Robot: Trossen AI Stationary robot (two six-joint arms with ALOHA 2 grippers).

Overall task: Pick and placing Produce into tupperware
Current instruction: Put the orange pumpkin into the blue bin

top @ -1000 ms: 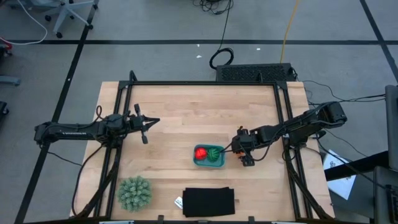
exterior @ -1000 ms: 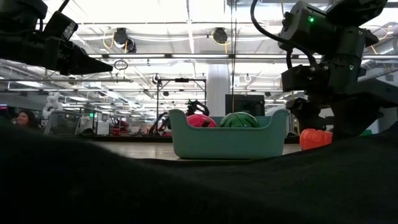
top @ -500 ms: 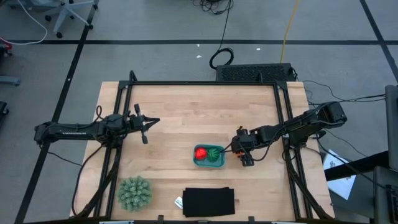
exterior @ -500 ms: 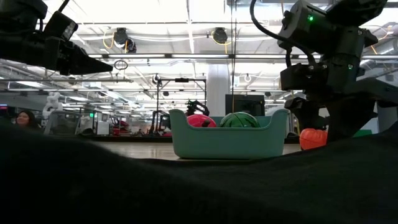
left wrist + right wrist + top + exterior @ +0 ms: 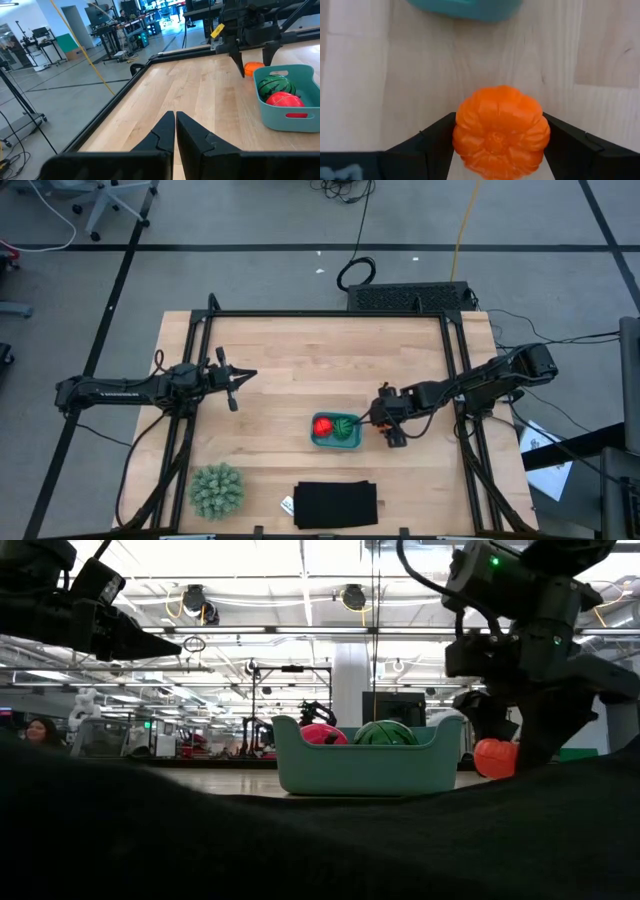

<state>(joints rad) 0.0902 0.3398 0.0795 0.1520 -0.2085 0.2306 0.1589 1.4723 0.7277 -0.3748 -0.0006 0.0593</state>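
Right hand clamped on the small ribbed orange plastic pumpkin piece at its widest sides, just beside the shallow teal plastic tub; likely light, stiff, slippery. Left hand together, idle, well apart from the tub.

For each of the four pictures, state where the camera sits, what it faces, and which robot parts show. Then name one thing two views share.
High: above, looking down on the table, both arms.
Low: at table height, facing the teal tub; arms enter from above.
Left wrist: past the shut left gripper, across the table.
Right wrist: the right gripper shut on the orange piece.
Shared: left wrist and low views both show the red piece and green striped piece in the tub.
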